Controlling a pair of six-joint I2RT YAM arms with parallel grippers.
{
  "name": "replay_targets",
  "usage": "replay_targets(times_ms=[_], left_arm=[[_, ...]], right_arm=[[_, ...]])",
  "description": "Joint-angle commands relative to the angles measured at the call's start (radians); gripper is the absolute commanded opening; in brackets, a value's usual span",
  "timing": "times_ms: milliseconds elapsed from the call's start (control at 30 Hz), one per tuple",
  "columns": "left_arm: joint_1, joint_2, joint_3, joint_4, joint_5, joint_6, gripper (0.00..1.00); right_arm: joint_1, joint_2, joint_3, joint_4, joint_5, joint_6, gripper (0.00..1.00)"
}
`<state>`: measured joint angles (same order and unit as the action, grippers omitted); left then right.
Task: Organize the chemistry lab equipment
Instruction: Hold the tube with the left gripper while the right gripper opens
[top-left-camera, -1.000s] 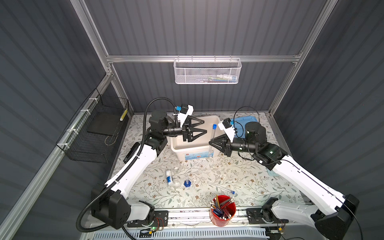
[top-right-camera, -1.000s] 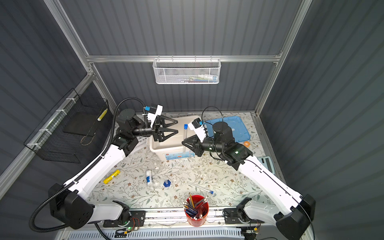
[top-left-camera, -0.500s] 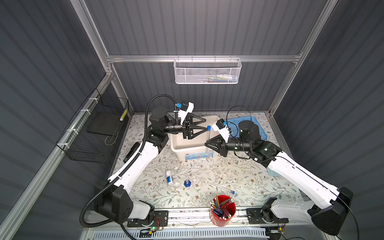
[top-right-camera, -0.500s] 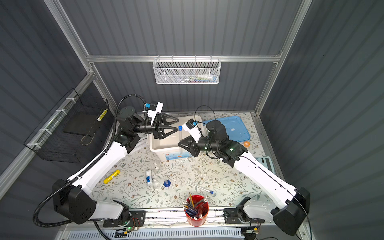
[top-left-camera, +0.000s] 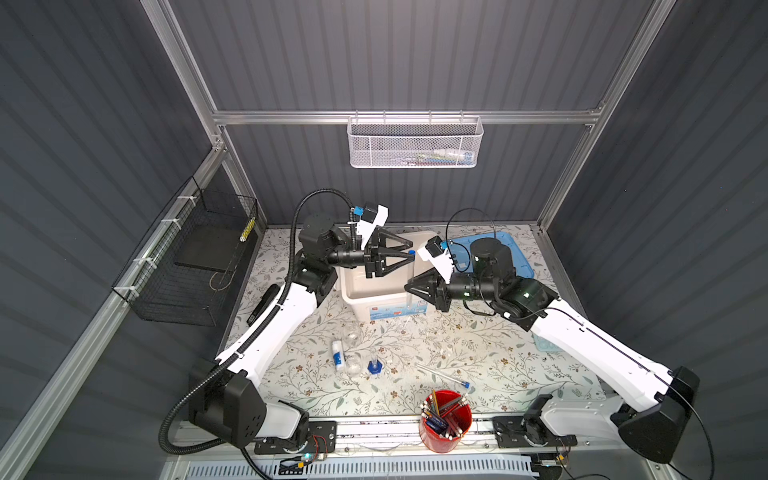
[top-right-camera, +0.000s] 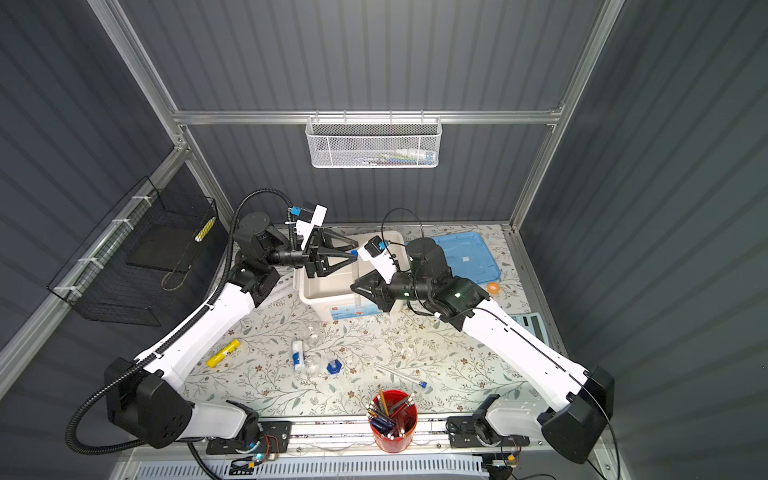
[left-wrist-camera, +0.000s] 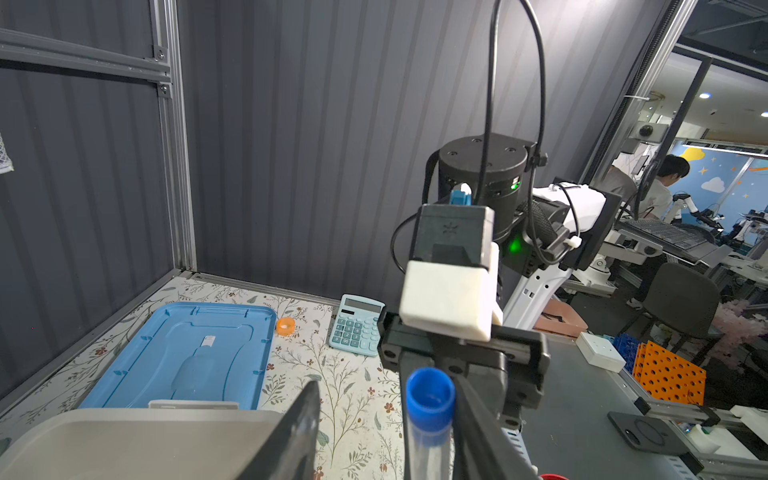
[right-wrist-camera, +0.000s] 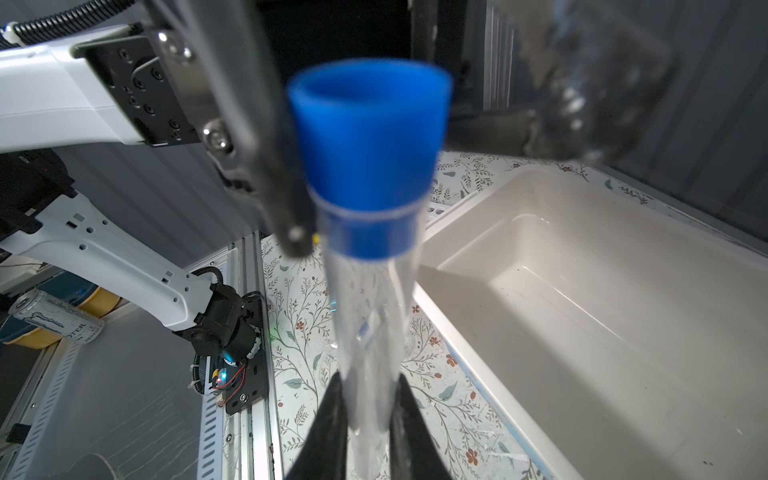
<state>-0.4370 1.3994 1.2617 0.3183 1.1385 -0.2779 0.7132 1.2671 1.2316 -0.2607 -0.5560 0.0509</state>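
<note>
A clear tube with a blue cap (top-left-camera: 411, 252) (right-wrist-camera: 368, 137) stands upright above the white bin's (top-left-camera: 353, 299) right edge. My right gripper (top-left-camera: 409, 286) (right-wrist-camera: 369, 378) is shut on its lower end. My left gripper (top-left-camera: 411, 258) (left-wrist-camera: 384, 384) is open around the cap (left-wrist-camera: 430, 399); one finger touches it and the other stands well clear. On the table lie a second capped tube (top-left-camera: 442, 374), a slim cylinder with a blue foot (top-left-camera: 375, 365) and round flasks (top-left-camera: 351, 332).
A blue lid (top-left-camera: 515, 257) lies right of the bin, with an orange roll (top-right-camera: 493, 287) and a calculator (top-right-camera: 532, 326) beyond. A red pencil cup (top-left-camera: 444, 419) stands at the front edge. A white bottle (top-left-camera: 338, 355) and a yellow marker (top-right-camera: 224, 353) lie left of centre.
My right arm has carried the tube leftward until its cap sits between the left gripper's fingers. The left jaws have narrowed around the cap.
</note>
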Motion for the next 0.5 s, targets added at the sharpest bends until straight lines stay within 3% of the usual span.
replay_targets(times_ms=[0,467], left_arm=[[-0.002,-0.001,0.025,-0.016,0.026,0.005,0.47],[-0.004,0.003,0.025,-0.026,0.031,0.02,0.29]], right_arm=[[0.01,0.008,0.032,0.002,0.004,-0.016,0.1],[0.017,0.026,0.04,-0.011,0.016,-0.028,0.09]])
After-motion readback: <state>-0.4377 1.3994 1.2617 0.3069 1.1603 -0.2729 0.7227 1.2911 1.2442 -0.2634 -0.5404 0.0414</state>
